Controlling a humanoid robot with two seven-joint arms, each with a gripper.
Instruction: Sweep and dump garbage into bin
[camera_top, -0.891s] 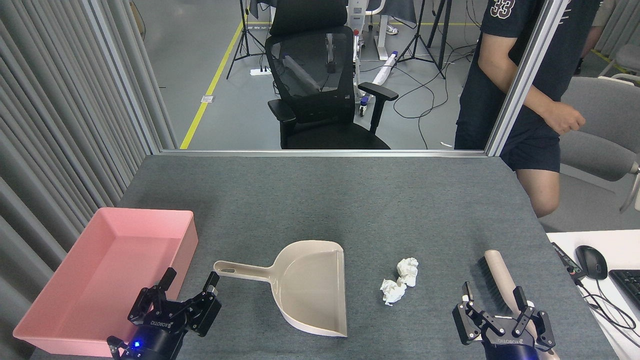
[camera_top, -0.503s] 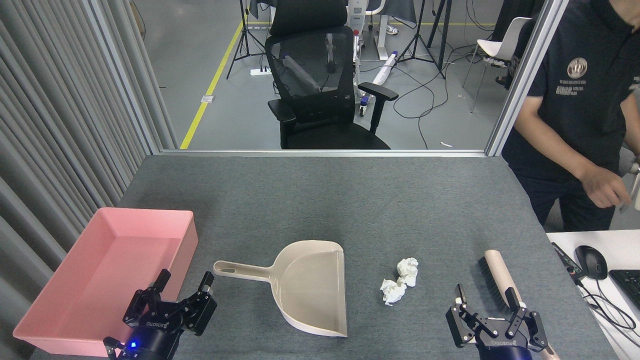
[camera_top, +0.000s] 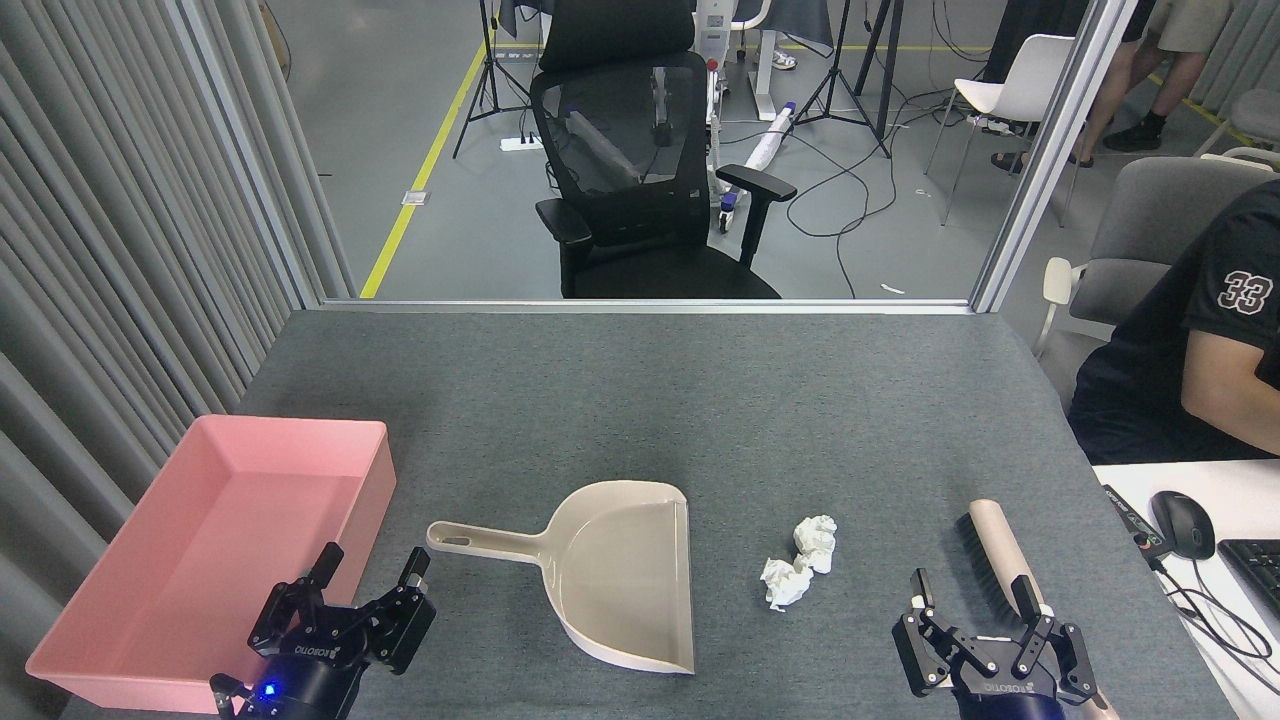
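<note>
Tissue wads (camera_top: 800, 565) light, soft, easily scattered; sweep gently left into dustpan (camera_top: 620, 570). Grip brush (camera_top: 990, 560) by handle. Left gripper (camera_top: 370, 575), right gripper (camera_top: 970, 595) spread wide, empty.

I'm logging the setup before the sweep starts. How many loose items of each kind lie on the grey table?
Tissue wads: 2
Dustpan: 1
Brush: 1
Pink bin: 1
Total: 5
</note>
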